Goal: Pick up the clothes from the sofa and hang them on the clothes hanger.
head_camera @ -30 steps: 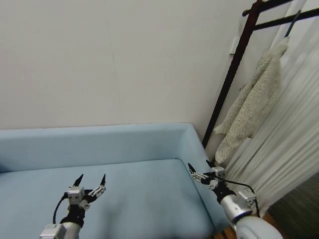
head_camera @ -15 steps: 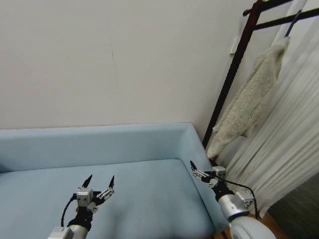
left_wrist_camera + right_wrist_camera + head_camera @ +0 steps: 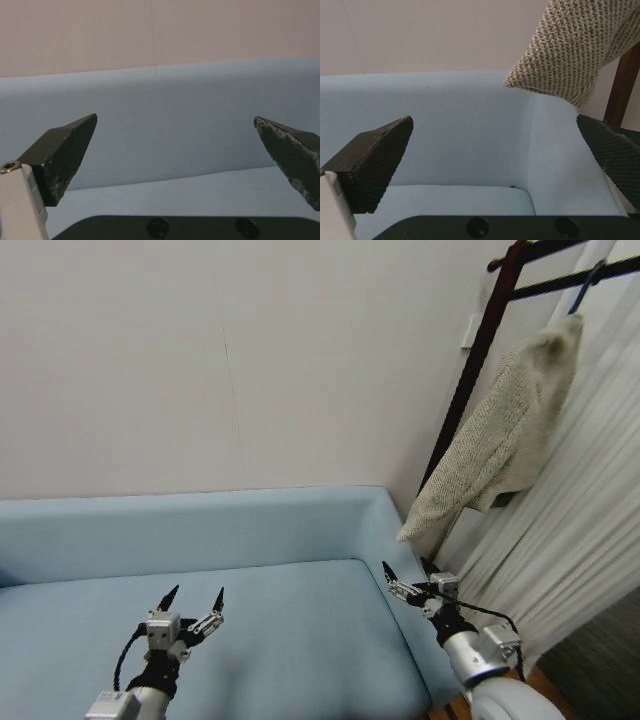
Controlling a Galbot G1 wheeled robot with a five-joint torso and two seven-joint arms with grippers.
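And there it was: the cream knitted sweater (image 3: 500, 430) hung draped from the top rail of the dark upright clothes rack (image 3: 470, 390), just past the right end of the pale blue sofa (image 3: 250, 530), its long axis slanting down from the rail and its lower corner dangling above the armrest. Both claws hovered low over the seat cushion, holding nothing. The left claw (image 3: 195, 596) was spread wide and well away from the garment; the right claw (image 3: 407, 576) was released too, near the armrest. The sweater lay up and to the right of the right claw, showing high in that wrist's view (image 3: 575, 45), so the right arm was clearly the nearer. By my read, the hanging looked done.
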